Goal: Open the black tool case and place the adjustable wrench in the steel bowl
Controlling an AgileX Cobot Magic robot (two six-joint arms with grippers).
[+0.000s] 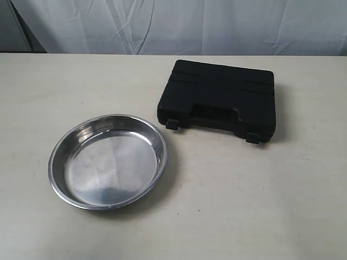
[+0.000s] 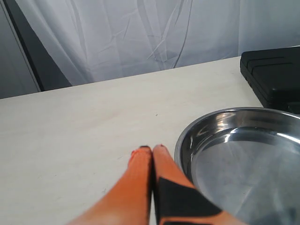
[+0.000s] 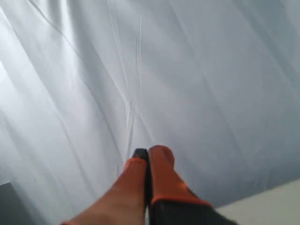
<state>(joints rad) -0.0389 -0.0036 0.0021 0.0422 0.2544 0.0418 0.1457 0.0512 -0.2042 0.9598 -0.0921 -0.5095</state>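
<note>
Clearly both our grippers were pinched together and empty: the left gripper (image 2: 152, 149) beside the bowl (image 1: 57, 147), the right gripper (image 3: 147, 152) aimed off the desk (image 1: 244, 206). The closed case (image 1: 219, 97) lay lengthwise along the far edge, probably nearer our right arm, wrench unseen.

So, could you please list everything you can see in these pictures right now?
steel bowl: one, shiny silver, on the table at the near left, nothing in it
black tool case: one, black, lid closed, behind and to the right of the bowl
table: one, off-white, under both
curtain: one, white, behind the table
left fingers: one pair, orange and black, closed together, over the table beside the bowl's rim
right fingers: one pair, orange and black, closed together, pointing at the curtain
</note>
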